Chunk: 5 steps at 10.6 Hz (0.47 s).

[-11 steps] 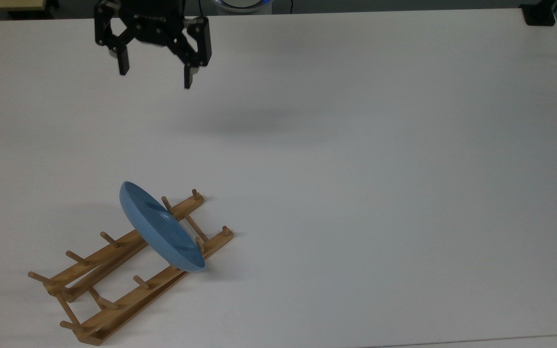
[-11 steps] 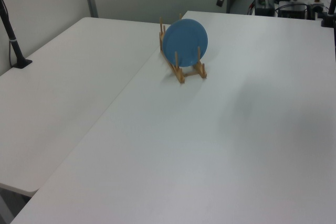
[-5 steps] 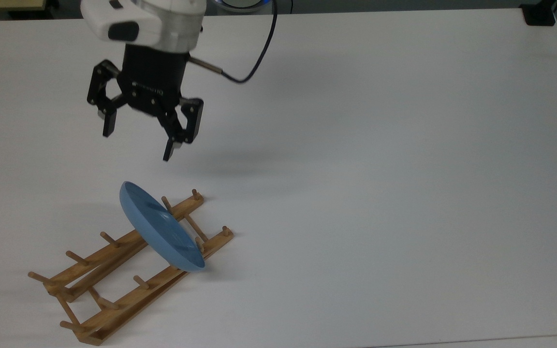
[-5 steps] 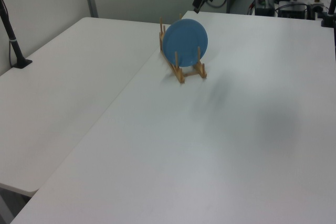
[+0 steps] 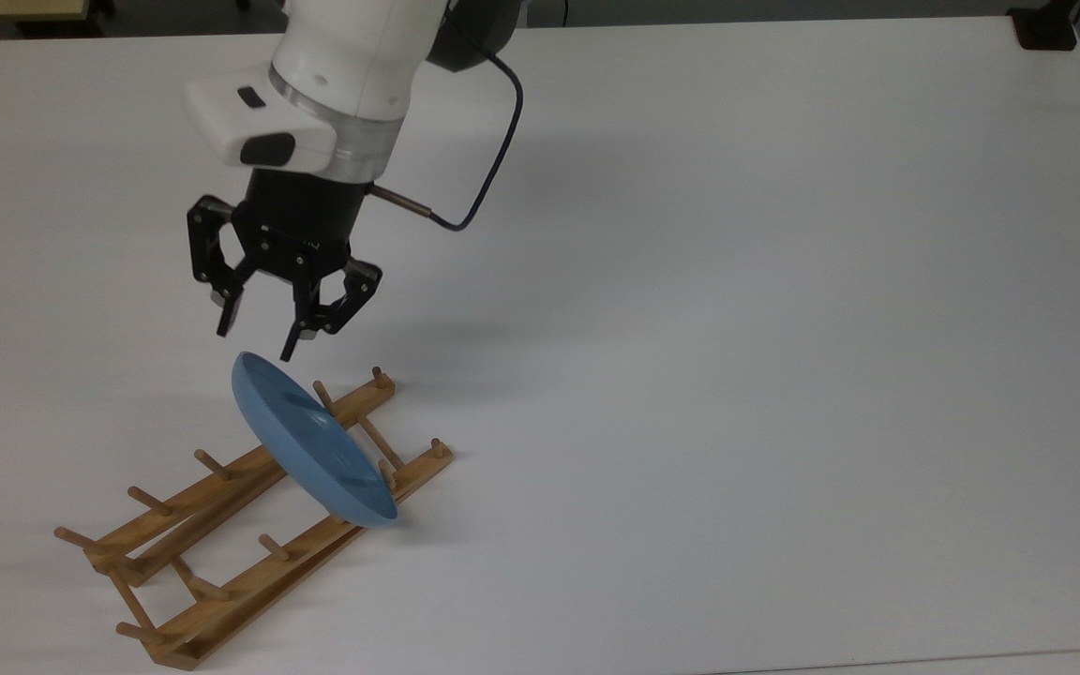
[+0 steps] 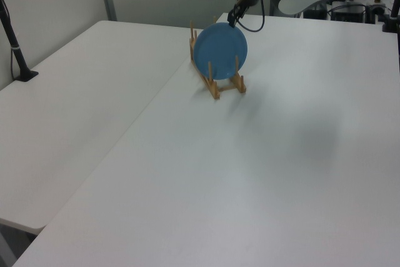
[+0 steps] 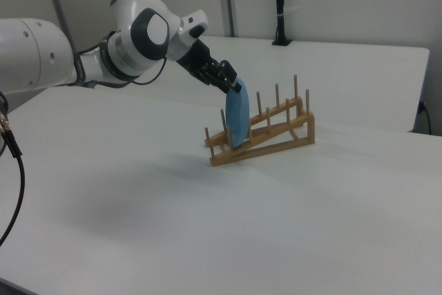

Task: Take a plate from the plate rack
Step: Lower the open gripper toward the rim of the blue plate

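The blue plate (image 5: 310, 441) stands on edge, leaning between the pegs near one end of the wooden plate rack (image 5: 221, 525). My gripper (image 5: 257, 339) hangs open just above the plate's top rim, one finger to each side of it, with nothing held. In the left view the gripper (image 6: 233, 20) meets the upper edge of the plate (image 6: 220, 47), which stands on the rack (image 6: 226, 87). In the right view the gripper (image 7: 231, 83) sits right at the top of the plate (image 7: 238, 119) at the low end of the sloping rack (image 7: 280, 129).
The white table (image 5: 737, 375) stretches wide to the top view's right. A black mount (image 5: 1044, 28) sits at its far corner. A black post (image 6: 17, 48) stands on the adjoining table at the left view's left. A dark cable (image 5: 493, 159) loops from my wrist.
My arm has come down and forward from the table's far edge to the plate's top rim. The gap between the fingers looks narrower. Plate and rack have not moved.
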Each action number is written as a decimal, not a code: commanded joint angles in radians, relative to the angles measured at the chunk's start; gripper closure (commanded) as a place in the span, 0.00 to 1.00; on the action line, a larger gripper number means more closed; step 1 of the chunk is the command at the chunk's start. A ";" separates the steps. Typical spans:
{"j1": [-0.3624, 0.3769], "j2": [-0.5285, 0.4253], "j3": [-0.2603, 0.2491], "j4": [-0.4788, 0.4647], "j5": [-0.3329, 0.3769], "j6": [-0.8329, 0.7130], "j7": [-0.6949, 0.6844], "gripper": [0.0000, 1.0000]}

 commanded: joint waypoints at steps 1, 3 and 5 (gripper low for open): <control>0.002 0.039 -0.011 0.014 -0.058 0.022 0.016 0.55; 0.000 0.052 -0.019 0.014 -0.069 0.054 0.015 0.59; 0.002 0.063 -0.034 0.015 -0.072 0.057 0.015 0.59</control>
